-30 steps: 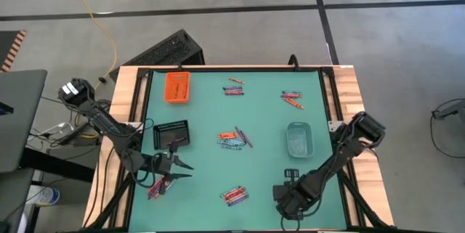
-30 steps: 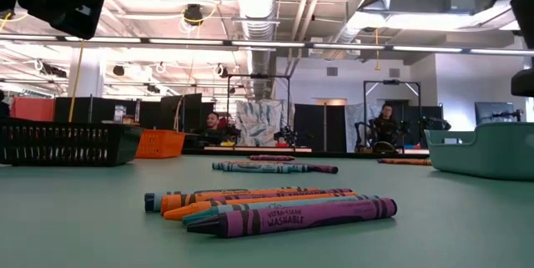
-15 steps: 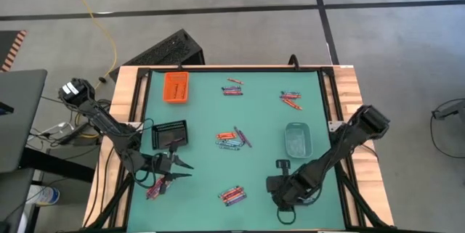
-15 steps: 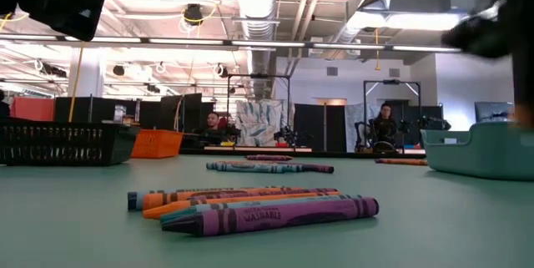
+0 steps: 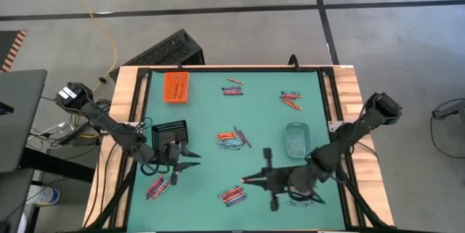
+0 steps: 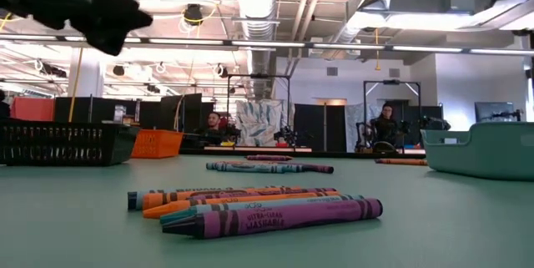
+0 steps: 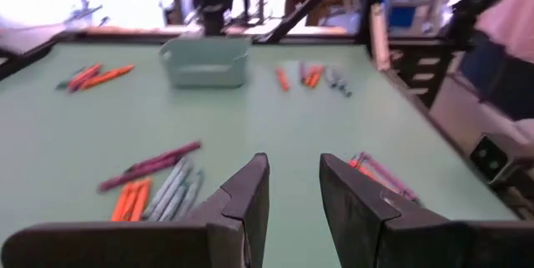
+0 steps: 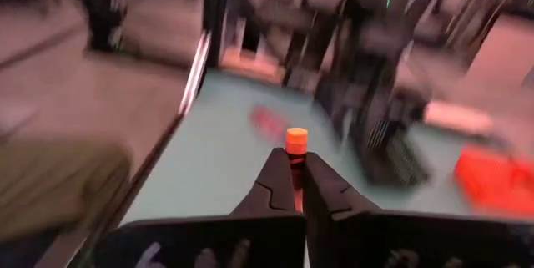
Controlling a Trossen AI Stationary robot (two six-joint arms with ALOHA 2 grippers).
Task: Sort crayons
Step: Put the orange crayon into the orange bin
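Teal-green matte table [image 5: 203,117], wood-edged; landmark = the teal-green rounded tray [image 5: 298,139] with a smooth moulded rim. Right gripper [image 5: 251,181] sits near that tray on its front-left side, fingers pinched tight on an orange crayon [image 8: 296,147]: a thin waxy stick, flat round tip poking out past the fingertips in the right wrist view. Left gripper [image 5: 195,159] is well to the tray's left, just beside the black mesh basket [image 5: 171,134], jaws parted to a narrow gap with nothing between them; its fingers [image 7: 246,197] are dark, blocky, matte plastic. Crayons lie in loose clusters of paper-wrapped cylinders: centre cluster [image 5: 234,139] left of the tray, front cluster [image 5: 232,195] front-left of it, just beside the right gripper, far-right cluster [image 5: 291,99] behind the tray, far-centre cluster [image 5: 233,87] behind-left, and one cluster [image 5: 157,187] far left by the table's front corner. Orange rectangular bin [image 5: 176,86], solid-walled, sits far back-left of the tray.
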